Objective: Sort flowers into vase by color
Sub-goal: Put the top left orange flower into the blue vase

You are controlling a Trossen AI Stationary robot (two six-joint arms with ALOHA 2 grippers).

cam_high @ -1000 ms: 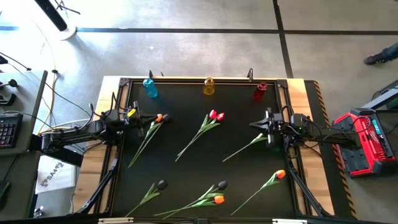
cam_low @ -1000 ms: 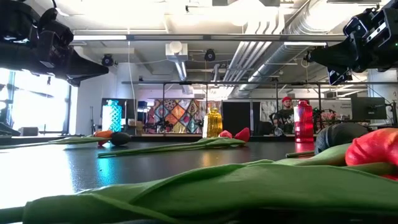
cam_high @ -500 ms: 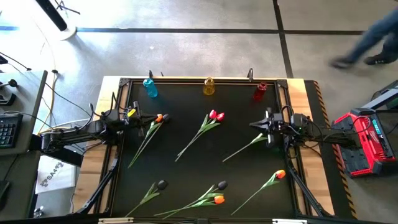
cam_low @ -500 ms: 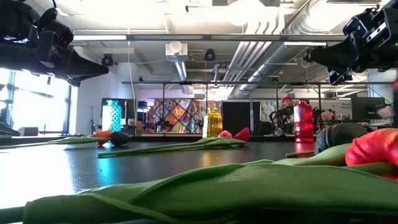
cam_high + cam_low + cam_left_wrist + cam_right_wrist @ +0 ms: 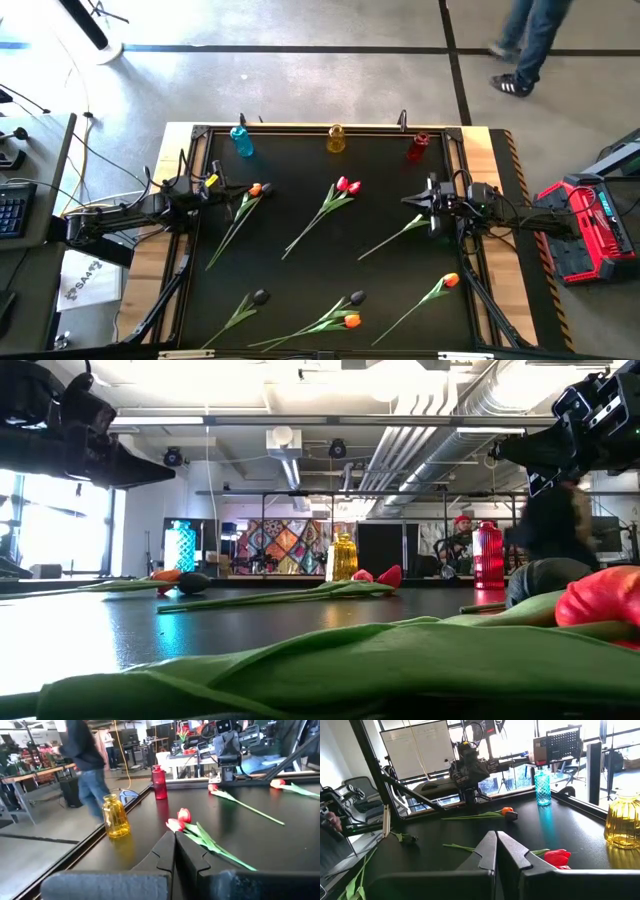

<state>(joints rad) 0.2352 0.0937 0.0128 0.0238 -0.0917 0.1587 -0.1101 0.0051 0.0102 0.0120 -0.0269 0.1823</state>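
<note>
The flowers (image 5: 325, 210) lay scattered across the black mat, none in a vase; the left gripper (image 5: 212, 184), fingers pressed together, hovered nearest an orange tulip (image 5: 243, 212) whose stem ran diagonally away; the right gripper (image 5: 415, 200) likewise shut and empty.

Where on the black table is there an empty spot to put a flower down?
Bare mat lies between the orange tulip by the right edge and the bottom pair of flowers. Another free patch sits between the blue vase and yellow vase. The bottom middle is crowded with stems.
</note>
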